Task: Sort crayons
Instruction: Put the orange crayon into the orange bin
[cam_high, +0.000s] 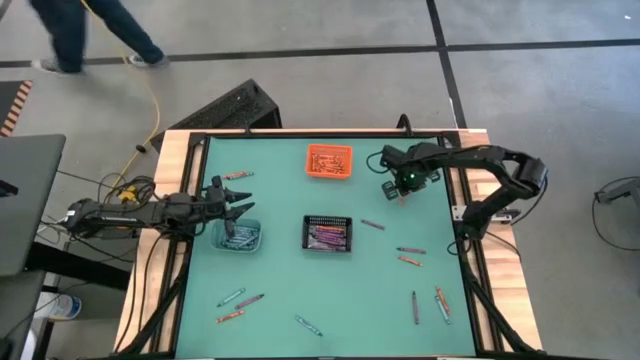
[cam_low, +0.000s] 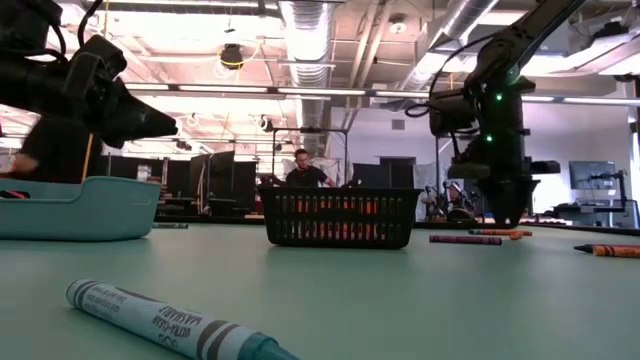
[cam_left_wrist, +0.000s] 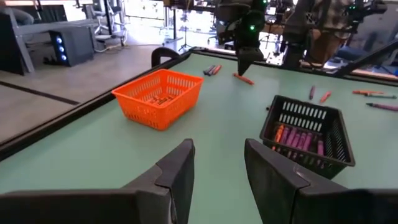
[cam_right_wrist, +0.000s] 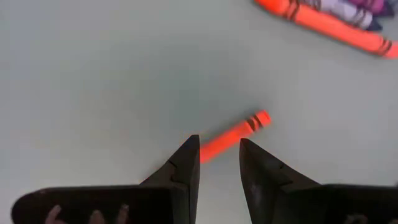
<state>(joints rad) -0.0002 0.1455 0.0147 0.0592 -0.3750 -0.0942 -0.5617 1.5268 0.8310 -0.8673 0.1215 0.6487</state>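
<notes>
My right gripper (cam_high: 394, 193) points down at the table's far right, its fingers open (cam_right_wrist: 219, 155) on either side of a lone orange crayon (cam_right_wrist: 236, 133) that lies flat on the table. It also shows in the left wrist view (cam_left_wrist: 244, 67). My left gripper (cam_high: 243, 207) is open and empty (cam_left_wrist: 219, 158), held level above the far edge of the pale teal bin (cam_high: 238, 238), which holds a few crayons. The orange basket (cam_high: 329, 161) and the black basket (cam_high: 328, 234) hold crayons too. My right gripper's fingers come from above, pointing down. The orange crayon slants across the gap, and its near end (cam_right_wrist: 208, 151) runs under one finger (cam_right_wrist: 186, 163). The crayon lies on the table. I cannot tell whether a finger touches it.
Loose crayons lie at the near left (cam_high: 240, 300), the right (cam_high: 410, 255), the near right (cam_high: 440, 300) and the far left (cam_high: 236, 176). An orange and a purple crayon (cam_right_wrist: 329, 22) lie close beyond my right gripper. A blue-green crayon (cam_low: 170, 320) lies by the low camera. A person (cam_high: 90, 35) walks beyond the table.
</notes>
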